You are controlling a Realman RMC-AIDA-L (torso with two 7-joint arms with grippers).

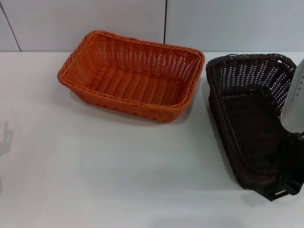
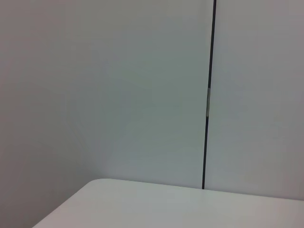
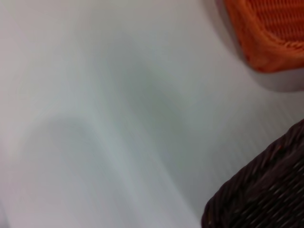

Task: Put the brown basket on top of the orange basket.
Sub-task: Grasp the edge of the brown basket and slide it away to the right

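Note:
The orange basket (image 1: 133, 78) stands flat at the back middle of the white table. The brown basket (image 1: 247, 114) is to its right, a small gap apart, standing flat. My right gripper (image 1: 281, 191) is at the brown basket's near right corner, dark against the dark weave, shut on the rim. The right wrist view shows a corner of the brown basket (image 3: 266, 190) close by and a corner of the orange basket (image 3: 270, 33) farther off. My left gripper is out of view.
The white table (image 1: 118, 166) runs wide to the left and front of the baskets. A grey wall with a dark seam (image 1: 165, 21) stands right behind the table. The left wrist view shows only a table corner (image 2: 142, 204) and the wall.

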